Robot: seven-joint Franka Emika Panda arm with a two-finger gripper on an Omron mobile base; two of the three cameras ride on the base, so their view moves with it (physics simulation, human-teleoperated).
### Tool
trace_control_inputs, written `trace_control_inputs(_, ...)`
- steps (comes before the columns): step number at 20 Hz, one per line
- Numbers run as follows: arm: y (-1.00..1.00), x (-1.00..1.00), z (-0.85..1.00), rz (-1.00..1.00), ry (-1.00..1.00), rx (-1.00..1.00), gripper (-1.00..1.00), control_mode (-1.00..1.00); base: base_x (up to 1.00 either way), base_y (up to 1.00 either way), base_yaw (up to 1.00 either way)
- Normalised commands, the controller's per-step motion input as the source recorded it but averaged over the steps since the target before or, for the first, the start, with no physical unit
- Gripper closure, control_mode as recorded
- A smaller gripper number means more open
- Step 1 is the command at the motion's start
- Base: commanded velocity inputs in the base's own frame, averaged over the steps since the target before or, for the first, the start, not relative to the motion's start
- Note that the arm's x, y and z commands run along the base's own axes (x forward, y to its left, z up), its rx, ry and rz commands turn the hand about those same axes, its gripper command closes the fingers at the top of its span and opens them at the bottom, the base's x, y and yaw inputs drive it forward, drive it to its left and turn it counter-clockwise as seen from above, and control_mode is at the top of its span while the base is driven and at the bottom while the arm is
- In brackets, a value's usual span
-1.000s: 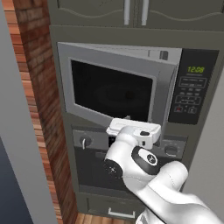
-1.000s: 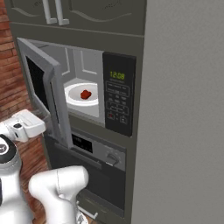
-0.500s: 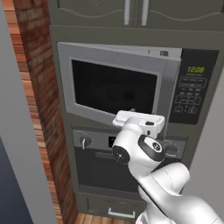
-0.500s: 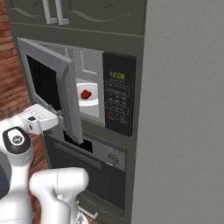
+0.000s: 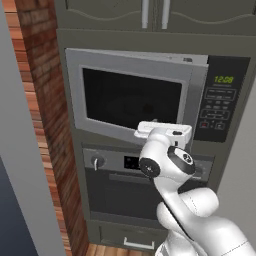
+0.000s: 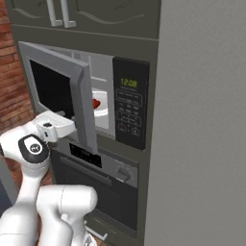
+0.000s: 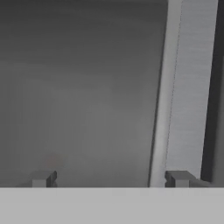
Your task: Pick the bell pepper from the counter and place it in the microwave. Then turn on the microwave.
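Observation:
The microwave (image 5: 75,90) is built into a dark cabinet wall, its door (image 6: 79,103) partly ajar. Through the gap in the right base view, the red bell pepper (image 6: 96,103) lies on the white plate (image 6: 102,111) inside. My gripper (image 7: 109,178) is open against the door's dark glass (image 7: 78,96), its fingertips (image 7: 41,178) wide apart with nothing between them. The hand (image 5: 162,131) sits at the door's lower right edge, and my gripper (image 6: 65,126) is on the door's outer face. The black keypad (image 5: 219,102) shows green digits. The counter is out of view.
A knobbed oven (image 5: 125,185) sits under the microwave, with a drawer (image 5: 132,239) below it. A brick wall (image 5: 42,100) stands to the left, upper cabinets (image 5: 150,12) are overhead, and a grey panel (image 6: 206,120) rises on the right.
The microwave door has swung further toward shut. My hand has moved right along with it, pressed on the door's front.

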Motion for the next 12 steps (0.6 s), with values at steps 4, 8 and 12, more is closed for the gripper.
trace_control_inputs(4, -0.19, 0.34, 0.0, 0.07, 0.0, 0.0, -1.0, -1.0, 0.0, 0.0, 0.0)
trace_control_inputs(8, -0.11, 0.32, 0.0, 0.06, 0.0, 0.0, -1.0, -1.0, 0.0, 0.0, 0.0)
trace_control_inputs(12, -0.09, 0.38, 0.0, 0.05, 0.0, 0.0, -1.0, -1.0, 0.0, 0.0, 0.0)
